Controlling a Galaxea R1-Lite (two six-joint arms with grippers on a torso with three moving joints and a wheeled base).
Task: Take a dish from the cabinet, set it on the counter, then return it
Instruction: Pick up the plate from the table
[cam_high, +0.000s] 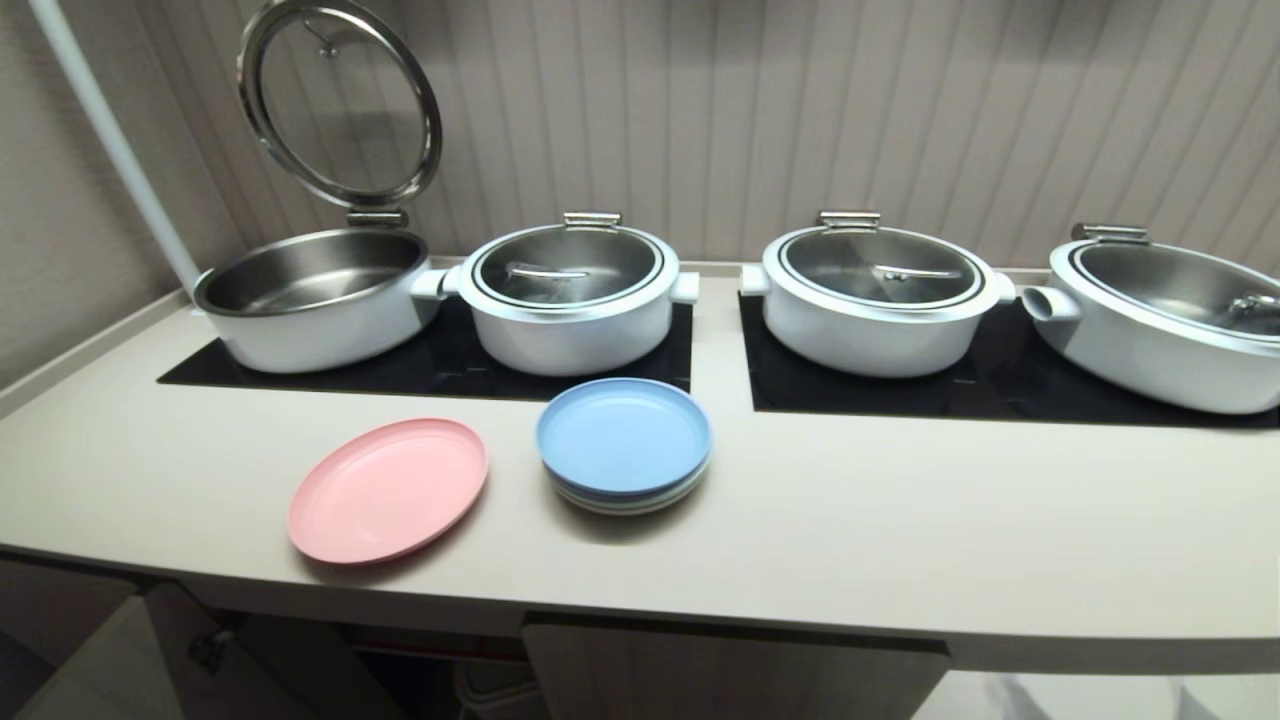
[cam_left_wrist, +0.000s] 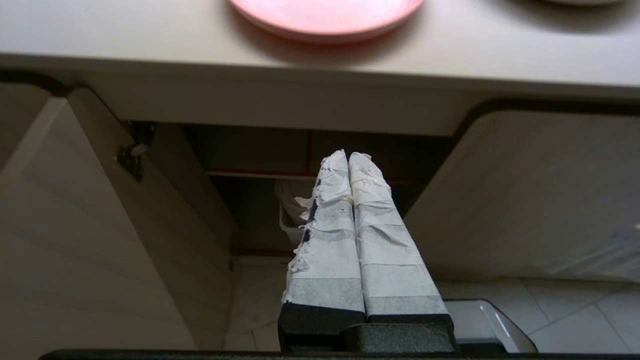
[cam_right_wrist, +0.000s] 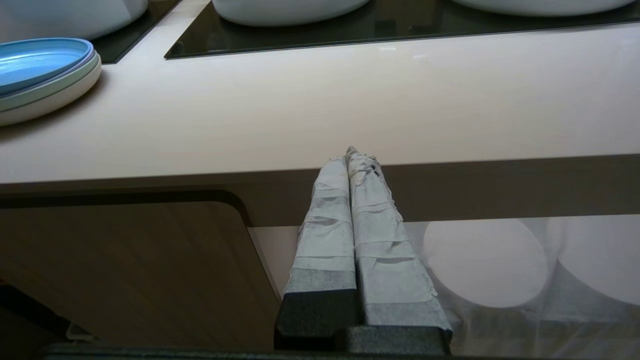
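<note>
Pink and matte, the dish (cam_high: 388, 490) lies flat on the counter (cam_high: 900, 540), near the rounded front edge and just left of a stack of plates (cam_high: 624, 446) topped by a blue one; the two are close but apart. Behind them, four white pots sit on black cooktop panels (cam_high: 1000, 385); the leftmost pot (cam_high: 315, 297) has its glass lid (cam_high: 340, 100) tipped upright, while the other three are covered.

Neither arm shows in the head view. From its wrist camera, the left gripper (cam_left_wrist: 348, 156) hangs below the counter's edge, in front of the cabinet (cam_left_wrist: 525, 200), with its tape-wrapped fingers (cam_left_wrist: 327, 240) pressed together and nothing between them. It touches nothing. Its tips point toward the dark opening, where a red-edged shelf (cam_left_wrist: 260, 173) crosses the interior and the left door (cam_left_wrist: 100, 240) stands swung out. The dish's rim shows on the counter above it.

The right gripper (cam_right_wrist: 352, 152) likewise sits under the counter's front edge farther to the right, its fingers closed on themselves and empty, clear of the closed cabinet door beside it.
</note>
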